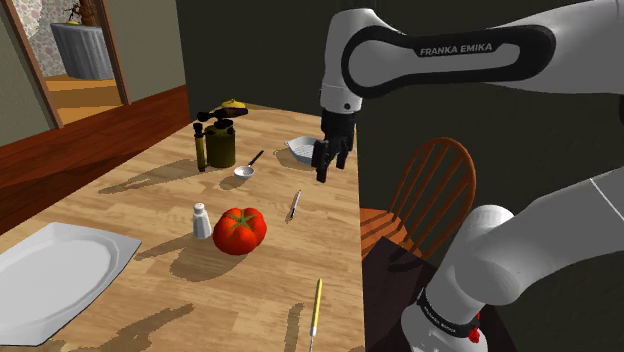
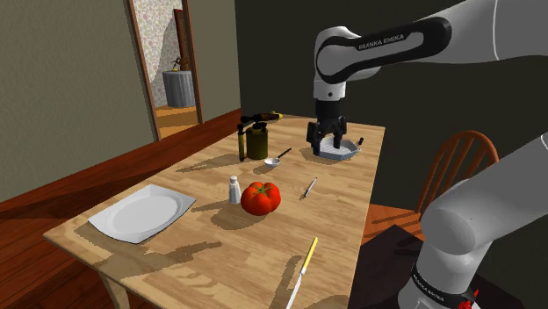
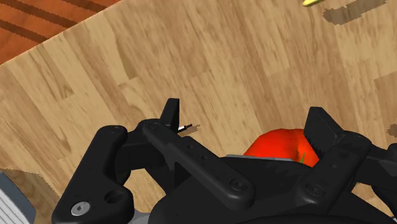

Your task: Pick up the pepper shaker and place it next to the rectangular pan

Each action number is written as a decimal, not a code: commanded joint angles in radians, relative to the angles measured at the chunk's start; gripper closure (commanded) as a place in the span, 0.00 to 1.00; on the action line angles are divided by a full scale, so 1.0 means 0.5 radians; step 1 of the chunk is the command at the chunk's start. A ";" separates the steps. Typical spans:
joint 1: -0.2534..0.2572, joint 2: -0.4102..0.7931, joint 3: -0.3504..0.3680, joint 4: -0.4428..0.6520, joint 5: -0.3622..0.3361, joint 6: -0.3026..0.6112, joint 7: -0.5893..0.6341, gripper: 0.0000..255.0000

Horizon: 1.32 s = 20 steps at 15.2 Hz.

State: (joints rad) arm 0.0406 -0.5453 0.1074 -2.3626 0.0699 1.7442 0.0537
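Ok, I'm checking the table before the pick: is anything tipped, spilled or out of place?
Nothing stands out. The pepper shaker stands upright beside the tomato, the green canister is upright further back, the spoon lies flat, and the open pincer holds nothing.

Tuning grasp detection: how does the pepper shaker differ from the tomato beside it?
Colour: the pepper shaker is whitish, the tomato is red.
Shape: the pepper shaker is a slim upright column, the tomato is round and squat.
Size: the tomato is clearly wider and bulkier than the pepper shaker.
Shared: both stand on the wooden table, close side by side.
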 commanded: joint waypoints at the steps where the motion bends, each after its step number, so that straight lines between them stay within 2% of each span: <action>1: 0.013 0.125 0.036 0.015 0.015 0.138 0.028 0.00; 11: 0.065 0.794 0.196 0.314 -0.014 0.626 0.189 0.00; 20: 0.145 1.440 0.276 0.802 -0.183 0.875 0.372 0.00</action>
State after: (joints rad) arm 0.1084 0.1438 0.2434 -1.9880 -0.0120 2.1707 0.2325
